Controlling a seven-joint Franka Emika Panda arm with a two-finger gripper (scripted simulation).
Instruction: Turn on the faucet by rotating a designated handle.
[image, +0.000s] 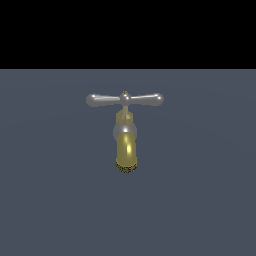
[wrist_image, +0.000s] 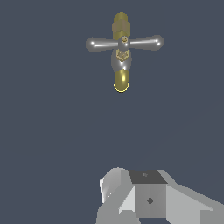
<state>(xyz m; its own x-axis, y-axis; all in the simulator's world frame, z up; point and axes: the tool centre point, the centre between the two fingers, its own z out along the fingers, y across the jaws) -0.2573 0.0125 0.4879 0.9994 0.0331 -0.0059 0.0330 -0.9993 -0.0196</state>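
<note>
Plainly, the exterior view holds only the faucet (image: 126, 145), standing alone near the middle of a flat slate-grey floor (image: 50, 200) under a black band of background. Its golden-brass spout curves down toward the camera and ends in a dark speckled nozzle rim, with a silver collar above it. Across the top lies the handle (image: 125, 99) — a slim silver crossbar with bulbous ends, level from the exterior view's left to its right, a small brass knob at its centre. No arm or gripper appears in this view, and no brand, label or writing can be read anywhere.

From the wrist view, the same faucet (wrist_image: 121, 65) is seen from above: the handle (wrist_image: 124, 43) crosses the brass body, and the spout's rounded end pokes out beyond the collar. What this view adds is part of the robot — pale grey blocky housing (wrist_image: 148, 199) well apart from the faucet, touching nothing. Its fingertips are not visible, so I cannot tell whether the gripper is spread or pressed together.
</note>
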